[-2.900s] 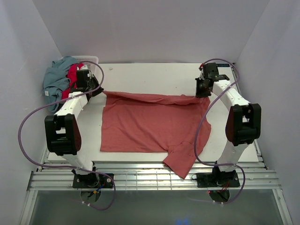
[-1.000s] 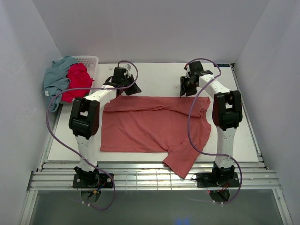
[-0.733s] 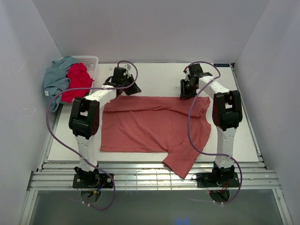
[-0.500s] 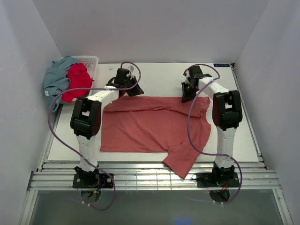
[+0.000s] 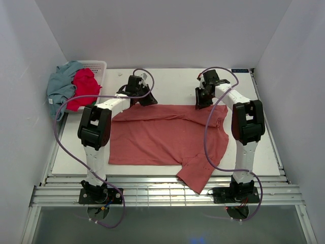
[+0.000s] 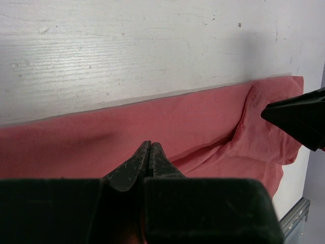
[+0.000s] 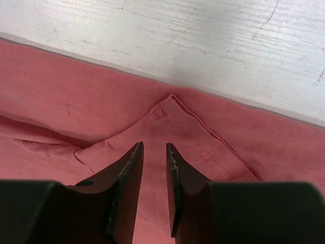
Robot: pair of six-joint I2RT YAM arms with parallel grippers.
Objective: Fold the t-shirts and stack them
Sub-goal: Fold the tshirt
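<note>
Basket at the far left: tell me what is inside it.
A crimson shirt is heaped in the basket, and a grey-blue shirt spills over its left side. They cover the basket's floor, so anything beneath them cannot be seen.

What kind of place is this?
Probably a robotics lab test cell: a white table boxed in by plain walls, the left arm and right arm bolted at its near edge, and a salmon-red t-shirt spread on it.
</note>
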